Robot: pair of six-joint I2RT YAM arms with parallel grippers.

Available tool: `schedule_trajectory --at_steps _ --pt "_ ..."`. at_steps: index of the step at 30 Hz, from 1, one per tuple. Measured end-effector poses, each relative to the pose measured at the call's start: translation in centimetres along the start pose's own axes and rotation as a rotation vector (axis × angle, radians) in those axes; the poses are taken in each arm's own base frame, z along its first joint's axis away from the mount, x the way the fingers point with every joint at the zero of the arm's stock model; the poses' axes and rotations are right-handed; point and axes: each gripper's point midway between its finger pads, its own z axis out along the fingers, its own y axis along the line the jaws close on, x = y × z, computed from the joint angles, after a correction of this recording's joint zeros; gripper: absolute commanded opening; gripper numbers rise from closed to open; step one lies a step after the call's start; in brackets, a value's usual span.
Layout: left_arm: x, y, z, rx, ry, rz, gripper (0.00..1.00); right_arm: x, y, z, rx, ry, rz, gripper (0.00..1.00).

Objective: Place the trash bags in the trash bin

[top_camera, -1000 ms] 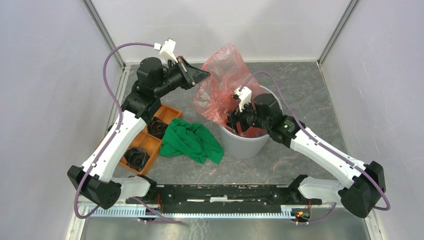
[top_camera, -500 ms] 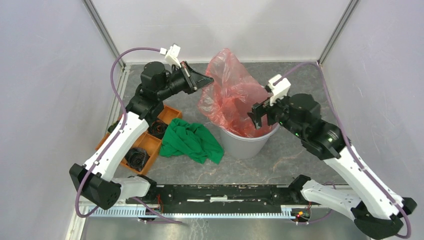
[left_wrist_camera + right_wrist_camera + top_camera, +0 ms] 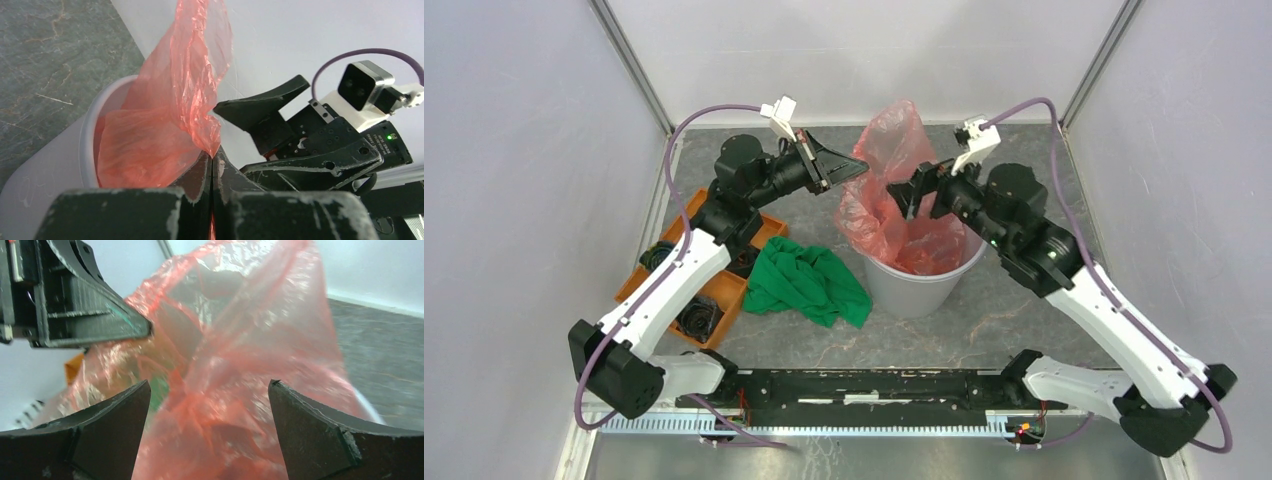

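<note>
Left end effector [image 3: 212, 162] is clamped shut on the bag [image 3: 892, 150] edge, at 11 o'clock from the bin [image 3: 916, 292]. Bag's lower part sits in bin. Right end effector [image 3: 907, 193] is spread wide, facing the bag, gripping nothing.

A robot test cell, this was, a lab rig and no home. White panel walls [image 3: 514, 150] closed it in, with aluminium corner posts [image 3: 632, 68] running up between them. Underfoot lay a grey marbled tabletop [image 3: 984, 330]. The left arm [image 3: 664, 290] and right arm [image 3: 1114, 320], white and black, stood bolted by a black rail [image 3: 874, 383] at the near edge. A purple cable [image 3: 714, 110] looped overhead, and a small white camera [image 3: 781, 108] sat on a wrist. Staged props lay about: an orange compartment tray [image 3: 727, 283], a green cloth [image 3: 809, 280], and a grey-white bin [image 3: 914, 290] holding a red-pink bag [image 3: 894, 150].
</note>
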Motion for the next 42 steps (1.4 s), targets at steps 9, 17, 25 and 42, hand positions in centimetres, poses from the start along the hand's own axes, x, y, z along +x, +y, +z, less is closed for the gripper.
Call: schedule_trajectory --at_steps 9,17,25,42 --pt "0.6 0.4 0.1 -0.003 0.009 -0.029 0.02 1.1 0.3 4.3 0.023 -0.056 0.217 0.47" --pt "0.2 -0.3 -0.6 0.004 -0.018 -0.018 0.02 1.9 -2.3 5.5 0.156 -0.092 0.213 0.12" --pt "0.2 0.0 -0.6 -0.008 -0.021 -0.022 0.02 1.2 -3.7 4.5 0.217 -0.111 0.104 0.60" --pt "0.7 0.4 -0.6 -0.033 -0.007 -0.037 0.02 2.7 -1.3 7.3 0.102 -0.077 0.196 0.34"
